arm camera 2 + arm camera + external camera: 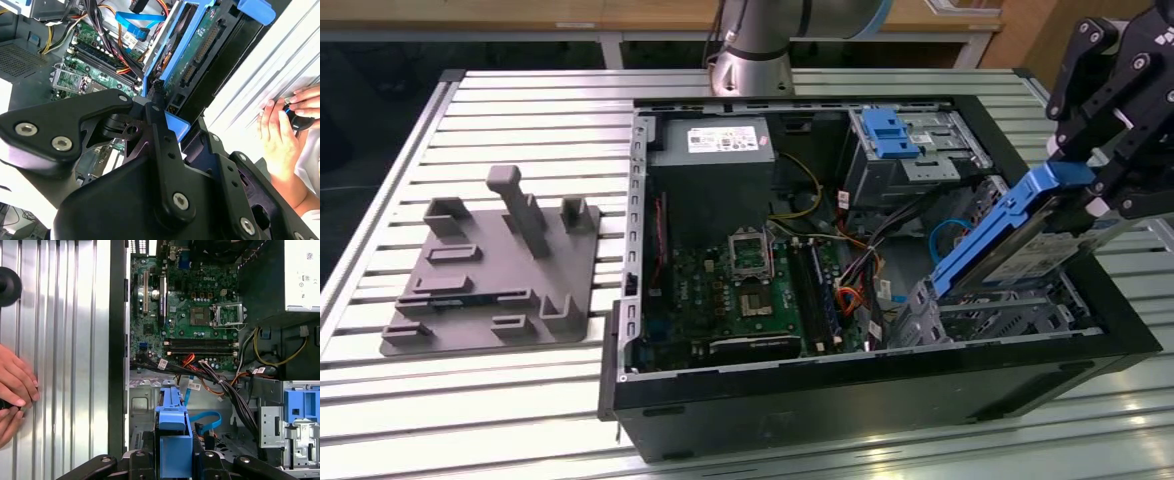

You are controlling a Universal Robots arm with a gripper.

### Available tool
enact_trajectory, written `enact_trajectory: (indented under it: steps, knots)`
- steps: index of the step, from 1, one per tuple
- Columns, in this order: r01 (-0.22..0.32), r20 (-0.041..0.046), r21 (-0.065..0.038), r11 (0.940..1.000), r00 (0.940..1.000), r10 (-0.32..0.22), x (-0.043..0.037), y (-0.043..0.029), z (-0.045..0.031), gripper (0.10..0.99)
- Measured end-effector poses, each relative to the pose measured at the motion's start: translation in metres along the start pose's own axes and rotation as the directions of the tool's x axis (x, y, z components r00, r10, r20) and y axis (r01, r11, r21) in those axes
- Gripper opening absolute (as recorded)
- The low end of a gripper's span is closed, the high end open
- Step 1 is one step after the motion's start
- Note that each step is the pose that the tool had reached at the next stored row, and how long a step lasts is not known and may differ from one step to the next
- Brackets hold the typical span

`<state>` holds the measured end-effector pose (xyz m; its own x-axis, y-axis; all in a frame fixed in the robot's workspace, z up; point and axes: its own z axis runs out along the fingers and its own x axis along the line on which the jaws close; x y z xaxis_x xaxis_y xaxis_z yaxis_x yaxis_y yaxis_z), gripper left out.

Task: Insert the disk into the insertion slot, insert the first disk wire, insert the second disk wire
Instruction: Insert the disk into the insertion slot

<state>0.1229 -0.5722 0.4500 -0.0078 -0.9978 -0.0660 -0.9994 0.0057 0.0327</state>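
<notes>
The black pincer clamps the flat silver hard drive in blue plastic frame, tilted over the perforated silver metal cage.

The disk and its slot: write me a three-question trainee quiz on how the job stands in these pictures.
1. True or false: the disk lies flat, fully seated in the insertion slot.
2. Pick one. The pincer is shut on: A the disk; B a screwdriver; C nothing.
3. Fill in: in the first wrist view, a person's ____ lies on the slatted table beside the computer case.

Key:
1. False. The disk stands tilted over the slot, and the pincer holds its upper end.
2. A.
3. hand.
</notes>
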Motion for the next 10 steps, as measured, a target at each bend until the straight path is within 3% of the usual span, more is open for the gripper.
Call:
enact_trajectory:
  steps: [10]
  knots:
    - [0.000,0.0001,0.000,1.0000,1.0000,0.000,0.0003,-0.0002,0.0051,0.365]
